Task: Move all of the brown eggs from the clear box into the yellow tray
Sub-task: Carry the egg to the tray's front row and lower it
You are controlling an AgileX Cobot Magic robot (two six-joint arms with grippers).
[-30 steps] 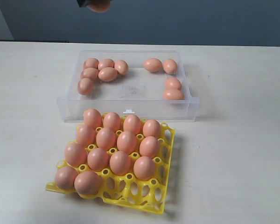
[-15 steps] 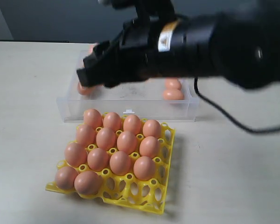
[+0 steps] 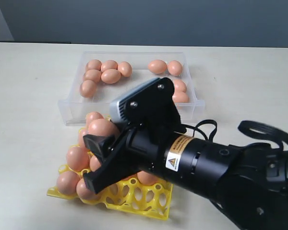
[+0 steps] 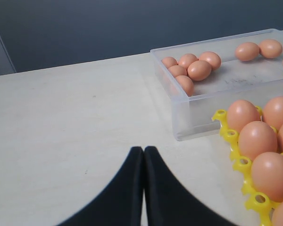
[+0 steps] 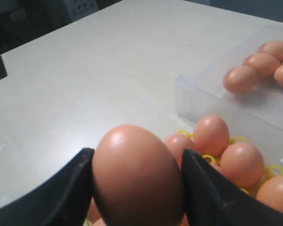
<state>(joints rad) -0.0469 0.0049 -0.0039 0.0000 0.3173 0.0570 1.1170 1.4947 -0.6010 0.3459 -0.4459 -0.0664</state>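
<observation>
1. Your right pincer (image 5: 137,162) is pinching one brown egg (image 3: 103,128) across its middle, a black finger (image 5: 66,188) pressing on each flank. The jaws are standing wide because the egg fills the gap, and gripping at the belly is likely keeping the smooth shell from slipping out.
2. You are carrying that egg clear above the yellow tray (image 3: 149,199), high enough to pass over the eggs seated there. The arm is hiding much of the tray, so which cup lies beneath cannot be told. The empty cups (image 3: 140,195) are showing along the near edge, so that is probably where you are heading.
3. Your left pincer (image 4: 143,150) is hanging pressed together and empty over the bare tabletop (image 4: 61,117), off to the tray's side, keeping out of the working arm's way.
4. Farthest off, the clear box (image 3: 72,108) is holding the other brown eggs (image 3: 110,75) in two loose groups against its end walls, well apart, each waiting its turn.
</observation>
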